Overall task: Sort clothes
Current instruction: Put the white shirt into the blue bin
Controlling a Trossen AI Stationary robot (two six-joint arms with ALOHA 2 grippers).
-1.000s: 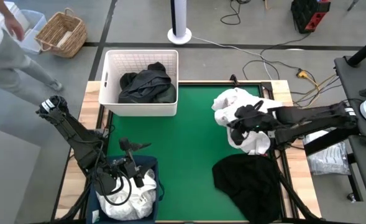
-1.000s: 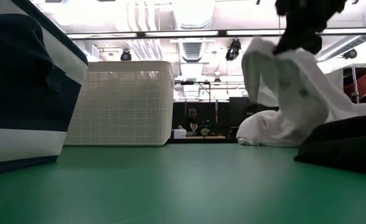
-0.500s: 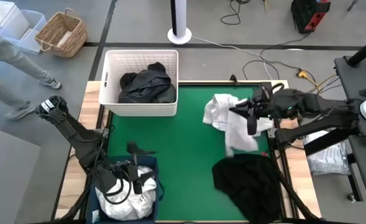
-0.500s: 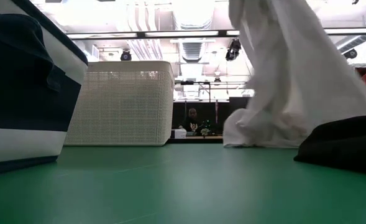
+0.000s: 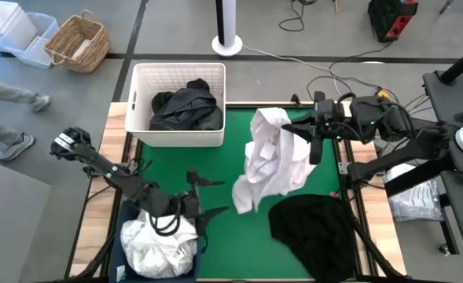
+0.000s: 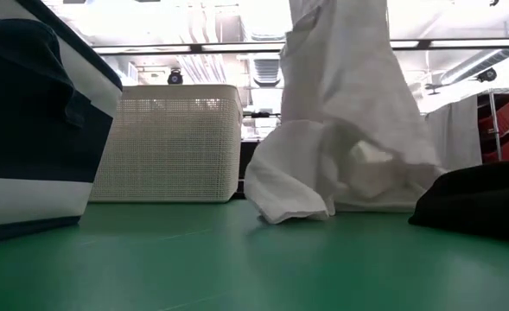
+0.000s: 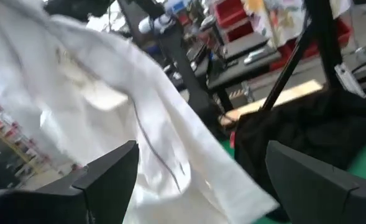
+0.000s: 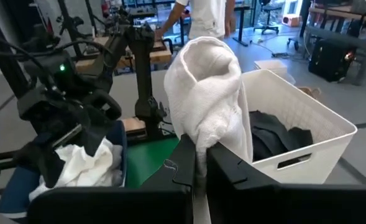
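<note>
Left pincer fingers spread wide; white garment hanging ahead; black garment beyond, apparently on green mat.

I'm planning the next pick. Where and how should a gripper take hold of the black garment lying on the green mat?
Probably the raised hump of the black garment, coming straight down from above. It lies as a loose heap on the mat, so bunched folds give the jaws something to pinch. The right gripper is shut on the white garment; the left gripper is open.

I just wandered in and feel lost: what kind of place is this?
Probably a robotics lab or workshop. Two robot arms work at a green table sorting laundry, the right gripper holding up a white garment; cables trail across the concrete floor, with shelving behind.
</note>
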